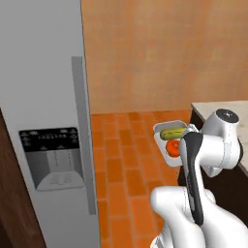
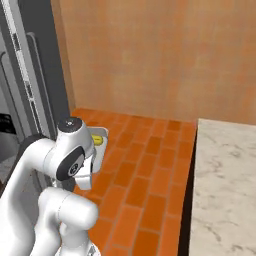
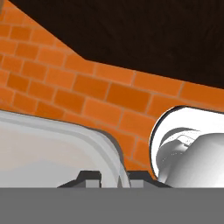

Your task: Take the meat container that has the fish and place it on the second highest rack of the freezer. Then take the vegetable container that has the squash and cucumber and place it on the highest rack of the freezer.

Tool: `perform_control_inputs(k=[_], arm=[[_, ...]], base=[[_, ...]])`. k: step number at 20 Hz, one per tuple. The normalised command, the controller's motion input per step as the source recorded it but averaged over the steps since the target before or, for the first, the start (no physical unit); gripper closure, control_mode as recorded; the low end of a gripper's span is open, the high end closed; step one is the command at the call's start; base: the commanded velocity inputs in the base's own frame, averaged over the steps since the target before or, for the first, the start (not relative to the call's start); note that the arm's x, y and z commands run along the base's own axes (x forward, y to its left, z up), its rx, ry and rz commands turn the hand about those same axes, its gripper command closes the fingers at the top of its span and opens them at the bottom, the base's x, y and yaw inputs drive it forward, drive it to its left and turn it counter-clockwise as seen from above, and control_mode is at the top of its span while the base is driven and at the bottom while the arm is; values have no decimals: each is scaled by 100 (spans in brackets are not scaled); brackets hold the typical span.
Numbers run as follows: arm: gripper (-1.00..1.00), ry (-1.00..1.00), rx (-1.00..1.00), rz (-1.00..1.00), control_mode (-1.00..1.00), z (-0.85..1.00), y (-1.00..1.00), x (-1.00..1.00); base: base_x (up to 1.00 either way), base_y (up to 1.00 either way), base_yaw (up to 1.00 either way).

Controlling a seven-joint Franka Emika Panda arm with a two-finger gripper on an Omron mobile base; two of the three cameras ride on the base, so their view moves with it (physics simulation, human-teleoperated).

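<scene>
Light is even and bright throughout, flat as rendered scenes are, with no visible source. The freezer door shows a smooth grey gradient, no glare. Soft shading rounds the white arm. In the hand view the cabinet face at the far top is near black. Edges look slightly soft and low-resolution; no lens distortion shows.

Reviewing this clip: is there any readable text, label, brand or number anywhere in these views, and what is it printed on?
No text can be read in any view.
Dispenser panel on the fridge door: small pale marks in rows, too small and blurred to read.
Container held up by the arm: no label visible.
Counter, brick floor and wall: no writing.
</scene>
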Motion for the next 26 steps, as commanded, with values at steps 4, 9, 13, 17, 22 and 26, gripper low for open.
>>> perform_control_inputs(k=[4,9,13,17,22,26], arm=[[100,0,0,0,100,0,0,0],[100,0,0,0,100,0,0,0],[100,0,0,0,100,0,0,0],[100,0,0,0,100,0,0,0],[100,0,0,0,100,0,0,0],[100,0,0,0,100,0,0,0]], base=[[100,-44,10],[100,-43,26],[100,-30,46],[88,-36,63],[36,-28,70],[0,-21,73]])
